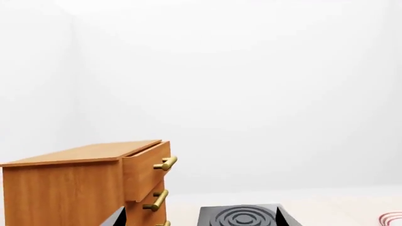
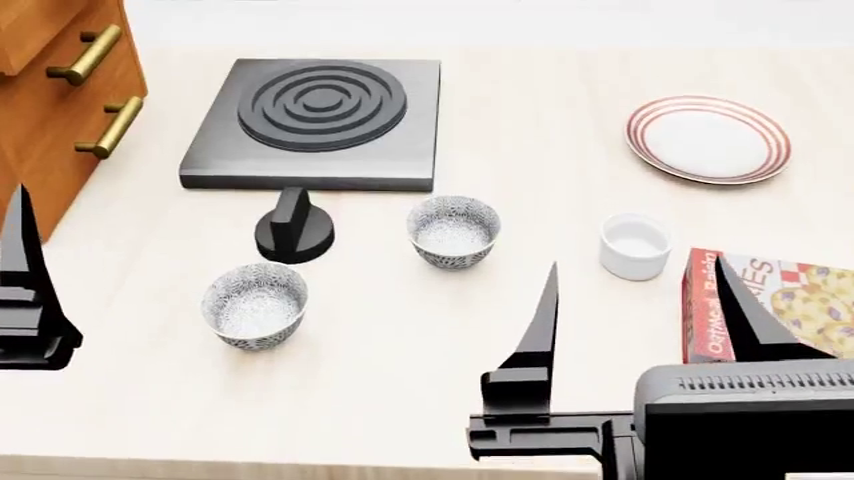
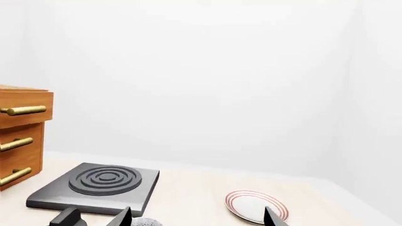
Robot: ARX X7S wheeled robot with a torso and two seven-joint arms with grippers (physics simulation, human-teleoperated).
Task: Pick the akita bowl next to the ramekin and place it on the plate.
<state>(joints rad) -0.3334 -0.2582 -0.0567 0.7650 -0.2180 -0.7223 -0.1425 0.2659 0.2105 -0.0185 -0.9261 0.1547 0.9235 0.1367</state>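
Note:
Two speckled grey bowls stand on the counter. The akita bowl (image 2: 454,230) is the one next to the white ramekin (image 2: 634,246); its rim also peeks into the right wrist view as the akita bowl (image 3: 148,222). Its look-alike bowl (image 2: 254,305) sits nearer and further left. At the far right lies the red-ringed plate (image 2: 707,138), seen from the right wrist as the plate (image 3: 254,207). My right gripper (image 2: 641,320) hovers open and empty, nearer than the ramekin. My left gripper (image 1: 199,221) is open and empty at the left edge, one of its fingers (image 2: 27,265) showing.
A black burner block (image 2: 320,110) with a black knob (image 2: 294,228) in front of it sits at the back. A wooden drawer cabinet (image 2: 54,80) with brass handles stands at the left. A colourful box (image 2: 767,305) lies at the right, under my right gripper.

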